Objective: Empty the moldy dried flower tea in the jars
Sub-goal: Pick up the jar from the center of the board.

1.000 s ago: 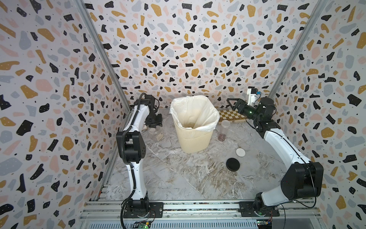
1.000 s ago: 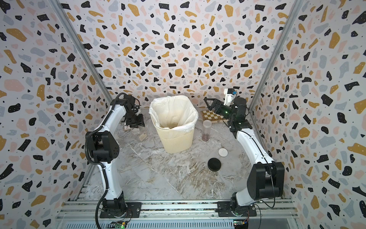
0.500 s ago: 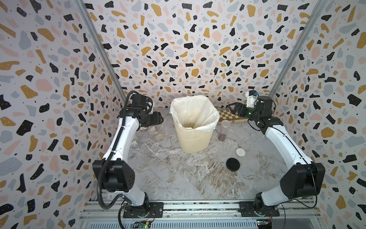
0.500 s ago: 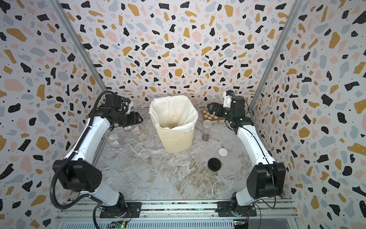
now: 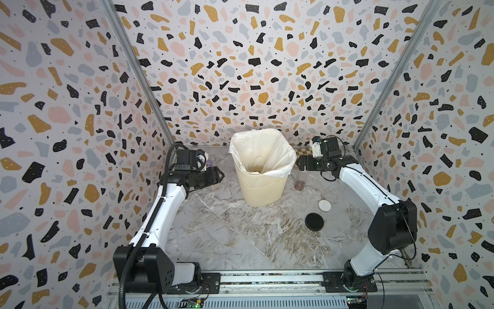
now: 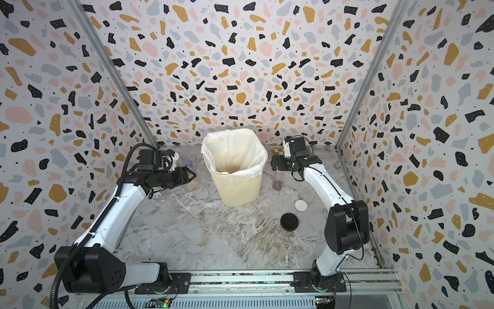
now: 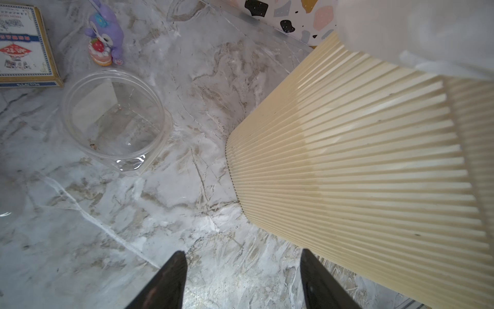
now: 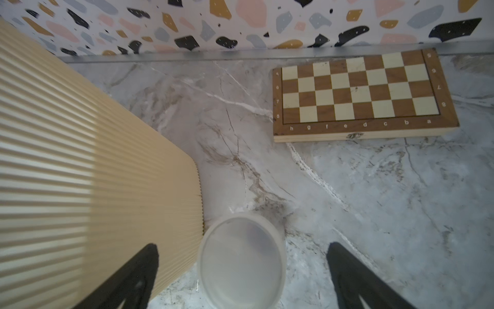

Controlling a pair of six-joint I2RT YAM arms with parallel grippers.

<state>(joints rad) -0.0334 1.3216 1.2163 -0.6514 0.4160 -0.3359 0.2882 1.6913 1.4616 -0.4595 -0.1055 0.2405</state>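
The right claw (image 8: 242, 244) stood wide open and held nothing, hanging over a small clear cylindrical jar (image 5: 300, 178). This jar stood on the marble worktop (image 5: 240, 235), just right of the tall cream ribbed bin (image 5: 263, 184). A little reddish-brown dried flower tea (image 5: 299, 185) lay at its bottom. The left claw (image 7: 242, 252) was also open and empty, near another clear jar with a paper label (image 7: 115, 120), which looked almost empty. I judged the jar light, smooth and rather slippery. It seemed best to take it gently around the middle of its wall. The loose tea should pour out easily.
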